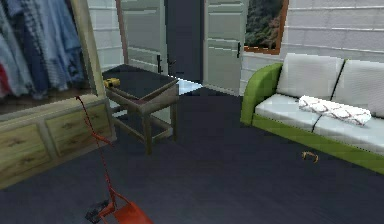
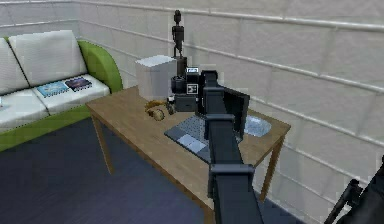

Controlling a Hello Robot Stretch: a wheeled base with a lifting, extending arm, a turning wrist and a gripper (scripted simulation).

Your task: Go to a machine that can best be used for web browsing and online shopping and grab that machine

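Now, gripper [image 2: 176, 97]: dark body, two thin fingers, seen against the table [image 2: 125, 118] next to the laptop [image 2: 188, 137]; cannot tell whether it holds anything.
laptop: dark flat slab, lid raised, mid-table, partly behind the arm [image 2: 228, 170].
nearby: white box [image 2: 157, 75], slim dark statuette [image 2: 178, 35], small brown rounded thing [image 2: 155, 110].
table: plain wood, rectangular, beside a pale block wall [image 2: 300, 60]; dark floor [image 2: 60, 170].
room: green sofa [image 2: 105, 60] with white cushions past the table's end.
arm: dark square bar, stretched out over the table.

One laptop [image 2: 189, 134], two tables [image 1: 148, 92] [image 2: 125, 118], one sofa [image 1: 300, 105]
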